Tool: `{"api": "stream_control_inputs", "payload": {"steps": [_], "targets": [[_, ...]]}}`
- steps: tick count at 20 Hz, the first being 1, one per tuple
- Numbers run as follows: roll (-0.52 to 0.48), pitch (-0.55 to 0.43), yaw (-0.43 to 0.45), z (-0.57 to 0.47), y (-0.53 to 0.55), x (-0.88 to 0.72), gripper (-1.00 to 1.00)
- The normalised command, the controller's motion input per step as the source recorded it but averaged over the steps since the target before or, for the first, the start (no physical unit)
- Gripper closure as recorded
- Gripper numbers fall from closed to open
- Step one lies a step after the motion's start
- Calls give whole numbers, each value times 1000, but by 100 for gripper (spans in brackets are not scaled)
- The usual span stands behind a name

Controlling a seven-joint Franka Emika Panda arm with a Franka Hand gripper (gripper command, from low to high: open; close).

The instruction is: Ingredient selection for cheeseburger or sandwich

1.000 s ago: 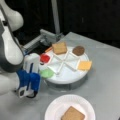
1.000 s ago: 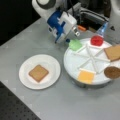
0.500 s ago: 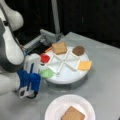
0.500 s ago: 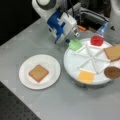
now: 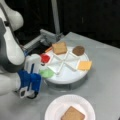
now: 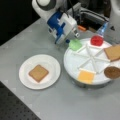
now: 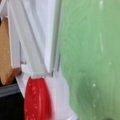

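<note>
Currently, by label:
Sandwich: only one bread square point(image 6: 38, 73) so far, on white paper plate point(image 6: 53, 65); no stack yet.
Ingredients: lettuce point(image 6: 75, 44), tomato point(image 6: 96, 40), cheese point(image 6: 86, 76), patty point(image 6: 112, 72), 2nd bread point(image 6: 113, 52) all in divided tray point(image 6: 75, 62).
Gripper point(image 6: 68, 40): at tray rim, just beside lettuce; lettuce fills wrist view point(image 7: 90, 57). Claw is open, holding nothing.
Room: bare table point(image 6: 32, 37) betw. tray & plate.
</note>
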Motion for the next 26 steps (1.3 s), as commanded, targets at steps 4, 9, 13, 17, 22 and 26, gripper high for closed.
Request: {"api": "stream_control_inputs", "payload": {"steps": [4,9,13,17,22,26], "targets": [[152,-54,61,-101,-148,299,100],[145,-46,51,-94,-145,316,100],[152,-37,47,-91,-160,333,100],[162,-23,50,-83,-163,336,100],[156,-9,55,-64,-168,332,100],[149,14,60,-27,-182,320,100]]}}
